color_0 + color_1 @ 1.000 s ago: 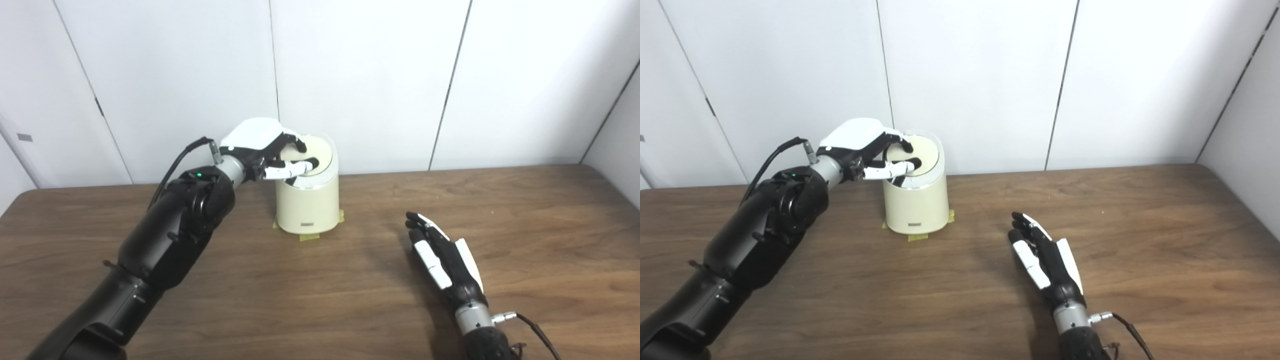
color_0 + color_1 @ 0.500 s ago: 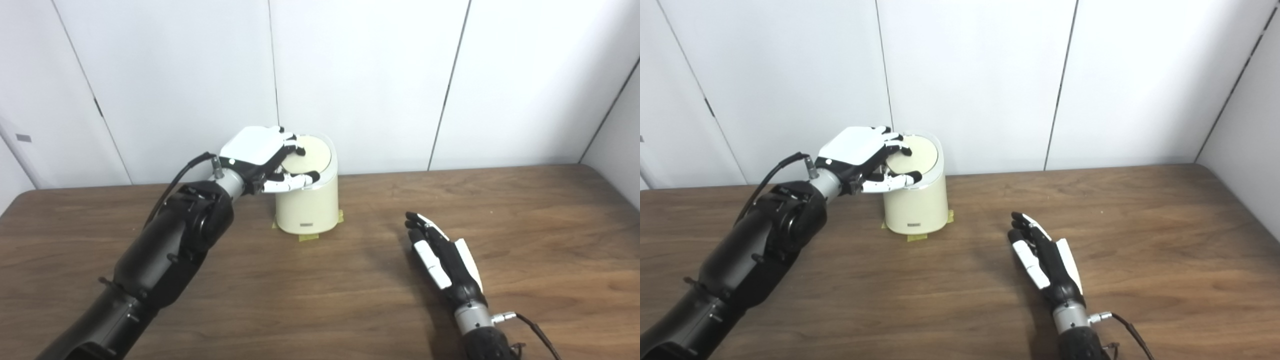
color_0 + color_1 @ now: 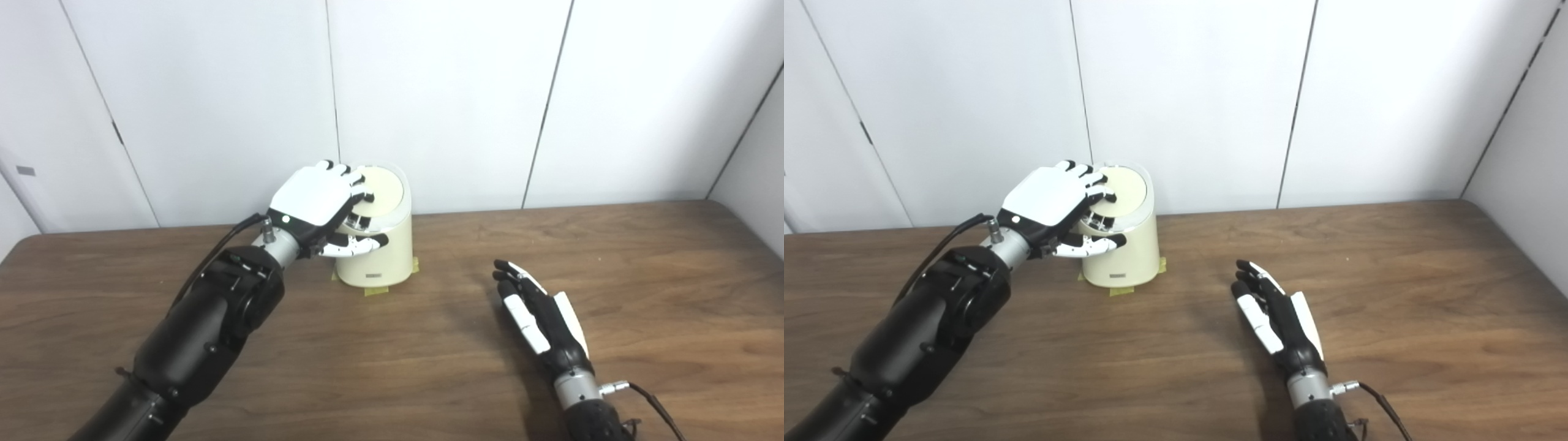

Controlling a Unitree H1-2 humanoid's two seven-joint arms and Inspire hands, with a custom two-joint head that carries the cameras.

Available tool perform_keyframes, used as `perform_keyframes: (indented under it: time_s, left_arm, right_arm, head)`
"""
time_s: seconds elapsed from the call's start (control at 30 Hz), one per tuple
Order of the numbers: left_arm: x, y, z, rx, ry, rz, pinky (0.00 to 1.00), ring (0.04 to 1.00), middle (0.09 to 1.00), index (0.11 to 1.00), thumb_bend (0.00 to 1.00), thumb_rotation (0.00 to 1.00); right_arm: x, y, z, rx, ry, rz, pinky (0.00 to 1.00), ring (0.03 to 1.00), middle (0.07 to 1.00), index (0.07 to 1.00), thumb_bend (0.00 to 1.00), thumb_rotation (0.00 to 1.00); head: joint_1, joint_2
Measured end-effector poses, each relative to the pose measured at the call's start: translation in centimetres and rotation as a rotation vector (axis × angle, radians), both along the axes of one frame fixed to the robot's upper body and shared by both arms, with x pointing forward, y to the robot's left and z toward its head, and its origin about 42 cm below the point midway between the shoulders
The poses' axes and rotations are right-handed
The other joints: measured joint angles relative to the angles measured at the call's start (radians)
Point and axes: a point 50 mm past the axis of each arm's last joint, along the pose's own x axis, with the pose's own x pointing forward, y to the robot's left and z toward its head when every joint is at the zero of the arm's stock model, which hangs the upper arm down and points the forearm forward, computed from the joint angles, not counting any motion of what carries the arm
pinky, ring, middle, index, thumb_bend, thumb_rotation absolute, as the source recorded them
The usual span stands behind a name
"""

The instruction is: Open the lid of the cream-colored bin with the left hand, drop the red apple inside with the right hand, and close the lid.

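Closing step, seemingly: left hand [image 3: 315,199] with fingers [image 3: 354,179] bent over the left edge of the lid [image 3: 381,191] of the cream-colored bin [image 3: 375,260], right hand [image 3: 539,312] open, empty above the desk [image 3: 429,355], apple unseen, presumably inside; next, staying at the bin.

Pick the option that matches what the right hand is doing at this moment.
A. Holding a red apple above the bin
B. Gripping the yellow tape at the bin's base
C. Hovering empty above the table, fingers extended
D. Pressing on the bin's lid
C: the right hand hovers above the table with fingers stretched out and nothing in it, well apart from the bin; no apple is visible.
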Motion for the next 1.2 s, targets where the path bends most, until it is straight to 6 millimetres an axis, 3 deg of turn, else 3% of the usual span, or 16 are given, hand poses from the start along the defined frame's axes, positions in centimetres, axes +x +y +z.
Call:
perform_keyframes:
  time_s: [0.17, 0.37, 0.53, 0.77, 0.9, 1.2]
  left_arm:
    - [-0.3, 0.0, -0.3, 0.004, -0.006, -0.012, 0.96, 0.958, 0.918, 0.8, 0.51, 0.76]
    - [-0.4, -0.1, -0.6, 0.028, -0.014, -0.022, 0.98, 0.962, 0.915, 0.817, 0.51, 0.83]
    - [-0.3, -0.4, -0.7, 0.064, -0.031, -0.019, 0.99, 0.931, 0.857, 0.785, 0.52, 0.87]
    - [-0.2, -1.0, -0.4, 0.127, -0.055, -0.023, 1.0, 0.926, 0.837, 0.757, 0.54, 0.84]
    - [-0.3, -1.1, -0.4, 0.135, -0.059, -0.025, 1.0, 0.928, 0.83, 0.744, 0.55, 0.88]
    - [-0.5, -1.4, 0.1, 0.194, -0.063, -0.02, 1.0, 0.919, 0.833, 0.741, 0.57, 0.9]
  right_arm:
    - [0.0, 0.1, 0.0, -0.002, 0.003, -0.001, 0.79, 0.846, 0.834, 0.846, 0.57, 1.0]
    - [0.0, 0.2, 0.1, 0.0, 0.007, -0.004, 0.82, 0.845, 0.836, 0.852, 0.56, 1.0]
    - [0.0, 0.2, 0.1, 0.001, 0.011, -0.005, 0.8, 0.849, 0.841, 0.859, 0.57, 1.0]
    - [0.0, 0.2, 0.2, 0.002, 0.017, -0.009, 0.82, 0.853, 0.842, 0.859, 0.56, 1.0]
    - [0.0, 0.2, 0.2, 0.004, 0.018, -0.01, 0.79, 0.847, 0.842, 0.857, 0.56, 1.0]
    - [-0.1, 0.2, 0.4, 0.005, 0.017, -0.011, 0.81, 0.852, 0.845, 0.856, 0.54, 1.0]
  head:
    - [-0.003, 0.0]
    - [-0.008, 0.005]
    - [-0.011, 0.006]
    - [-0.014, 0.008]
    - [-0.015, 0.011]
    - [-0.02, 0.018]
